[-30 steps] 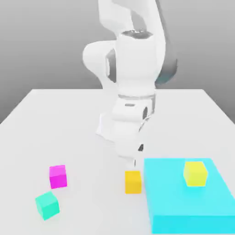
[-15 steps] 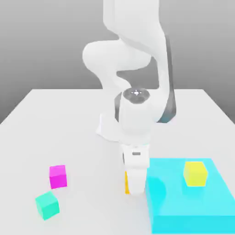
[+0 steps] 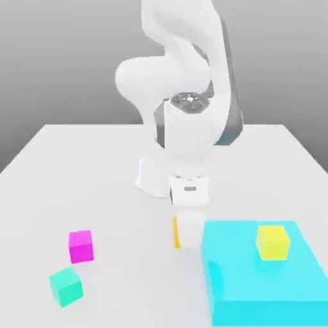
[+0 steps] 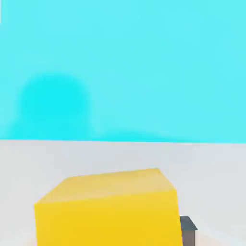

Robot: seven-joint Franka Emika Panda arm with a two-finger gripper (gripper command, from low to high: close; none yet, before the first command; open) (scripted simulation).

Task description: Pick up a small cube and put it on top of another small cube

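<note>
One gripper (image 3: pixel 190 242) is clamped on the orange cube (image 3: pixel 177 232), close beside the cyan block (image 3: pixel 262 259) that bears the lemon-yellow cube (image 3: pixel 273 243) on its top.

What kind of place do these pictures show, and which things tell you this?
Probably a simulated robotics test scene: a white robot arm over a plain pale tabletop, small single-coloured cubes such as the magenta one, and a bare grey background.
</note>
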